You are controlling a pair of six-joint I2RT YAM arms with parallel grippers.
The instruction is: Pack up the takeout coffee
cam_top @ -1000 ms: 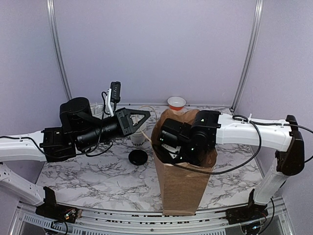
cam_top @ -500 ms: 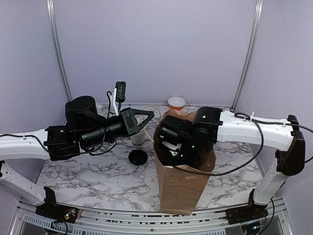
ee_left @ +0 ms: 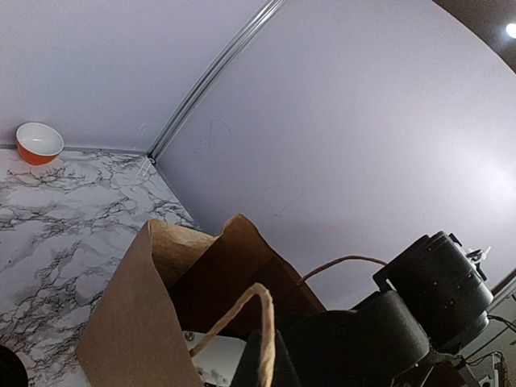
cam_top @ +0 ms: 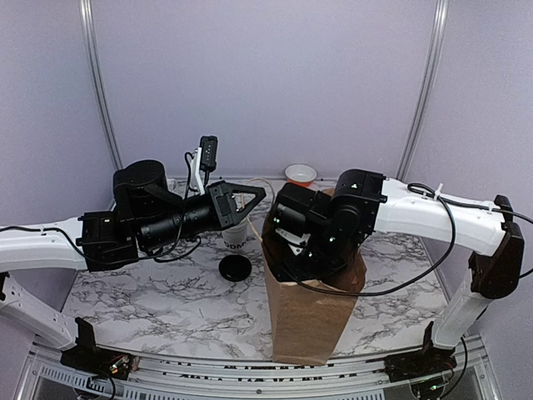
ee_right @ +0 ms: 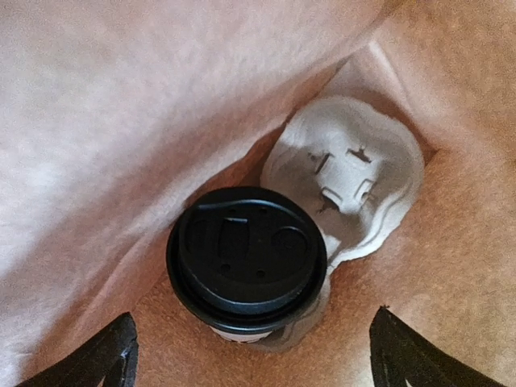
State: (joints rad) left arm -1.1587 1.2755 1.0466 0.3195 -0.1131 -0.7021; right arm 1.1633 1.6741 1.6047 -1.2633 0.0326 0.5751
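1. Looking down from above, the right arm (cam_top: 416,212) plunges into the mouth of the brown paper bag (cam_top: 312,321), its tip hidden inside. The left claw (cam_top: 254,197) is closed and appears to pinch the bag's handle. A second lettered cup (cam_top: 235,237) and a loose black lid (cam_top: 236,267) sit on the marble surface (cam_top: 166,292), left of the bag.
2. From the left wrist, the handle (ee_left: 234,305) runs down to the closed claw and the bag gapes open. An even pull here should hold the walls off the other arm.
3. From the right wrist, the takeout coffee (ee_right: 246,258), lid on, stands in one socket of the pulp carrier (ee_right: 355,169) at the bag's bottom; the other socket is empty. The right claw (ee_right: 258,351) is spread wide, gripping nothing. It should rise straight up, so that neither finger clips the lid or snags the paper.
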